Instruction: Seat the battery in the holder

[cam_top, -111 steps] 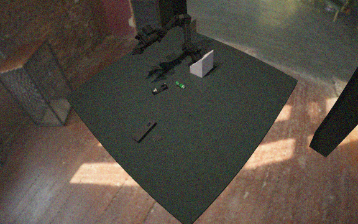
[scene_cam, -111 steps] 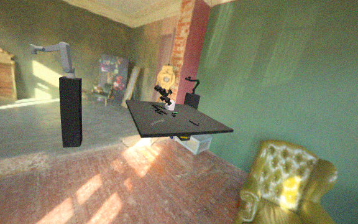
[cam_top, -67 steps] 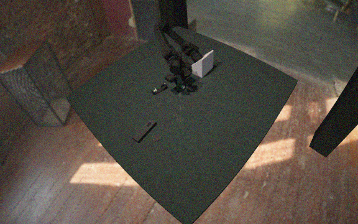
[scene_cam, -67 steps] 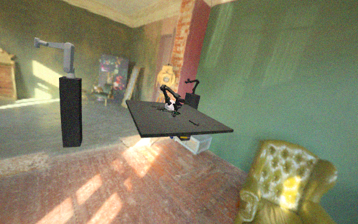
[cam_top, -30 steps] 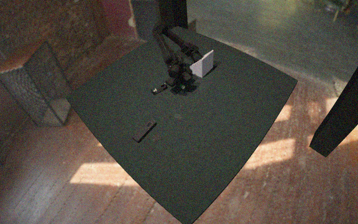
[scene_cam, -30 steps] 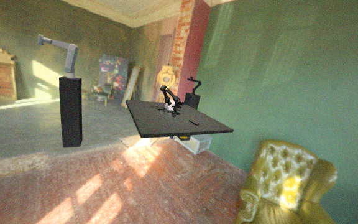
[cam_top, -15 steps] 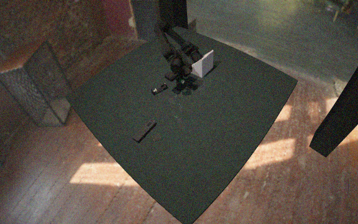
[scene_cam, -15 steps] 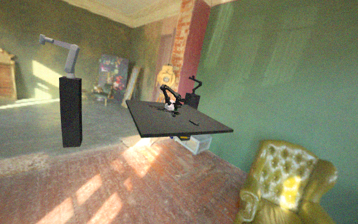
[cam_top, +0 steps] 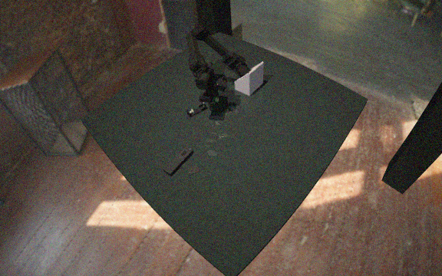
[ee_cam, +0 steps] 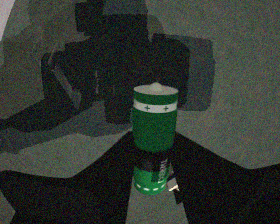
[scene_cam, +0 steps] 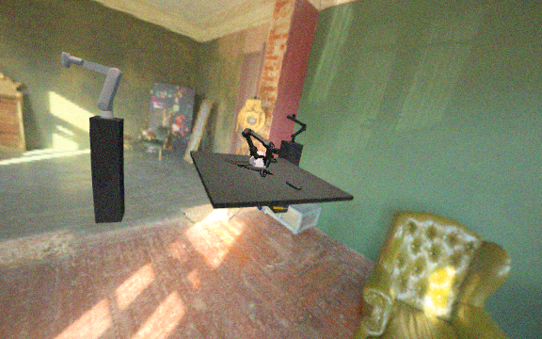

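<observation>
A white card (cam_top: 249, 80) stands on the dark mat (cam_top: 263, 153) (near it, perhaps a small metal cylinder (cam_top: 195, 110)).

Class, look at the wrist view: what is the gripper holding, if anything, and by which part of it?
The gripper is shut on the green battery. Its dark fingers clamp the end farther from the camera; the white-banded near end sticks out free.

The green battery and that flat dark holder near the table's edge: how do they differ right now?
The battery is a green cylinder with pale bands; the holder is a dark, flat, oblong piece. The battery is clamped in the pincer near the white box; the holder lies free on the table, well away from the arm. The battery's colour stands out; the holder nearly blends in. Both are small against the table.
</observation>
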You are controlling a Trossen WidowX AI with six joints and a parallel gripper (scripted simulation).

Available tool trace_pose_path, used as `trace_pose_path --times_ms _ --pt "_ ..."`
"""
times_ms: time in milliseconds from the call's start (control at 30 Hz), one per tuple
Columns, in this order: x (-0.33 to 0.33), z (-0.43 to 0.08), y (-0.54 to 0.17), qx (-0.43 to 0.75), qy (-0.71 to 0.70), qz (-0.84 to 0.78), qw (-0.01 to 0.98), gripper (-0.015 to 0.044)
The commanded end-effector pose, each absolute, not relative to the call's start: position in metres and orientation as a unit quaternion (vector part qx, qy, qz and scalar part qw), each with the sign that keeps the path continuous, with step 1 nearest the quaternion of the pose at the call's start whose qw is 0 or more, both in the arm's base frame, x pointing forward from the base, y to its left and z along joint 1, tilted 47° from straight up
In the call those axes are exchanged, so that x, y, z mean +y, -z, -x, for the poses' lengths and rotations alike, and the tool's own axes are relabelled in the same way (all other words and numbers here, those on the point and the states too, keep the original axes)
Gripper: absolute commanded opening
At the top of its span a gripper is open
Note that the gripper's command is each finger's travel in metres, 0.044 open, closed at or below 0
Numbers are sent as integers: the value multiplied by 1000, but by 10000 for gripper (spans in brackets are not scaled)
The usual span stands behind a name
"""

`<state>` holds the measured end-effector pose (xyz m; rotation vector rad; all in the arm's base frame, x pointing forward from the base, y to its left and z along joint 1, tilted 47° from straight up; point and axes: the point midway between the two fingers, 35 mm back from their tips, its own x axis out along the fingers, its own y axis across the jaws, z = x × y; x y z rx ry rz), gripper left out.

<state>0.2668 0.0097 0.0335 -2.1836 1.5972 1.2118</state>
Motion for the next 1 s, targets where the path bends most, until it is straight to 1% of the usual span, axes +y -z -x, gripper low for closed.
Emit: trace_pose_path --times_ms 0,567,767,967 --pt "7 -280 -44 508 -440 740 40 81" --pt "-15 -325 -89 347 -575 715 -195 81" --pt "-17 -326 -90 339 -581 711 -204 81" --pt "-29 -326 -77 351 -620 677 -184 81"
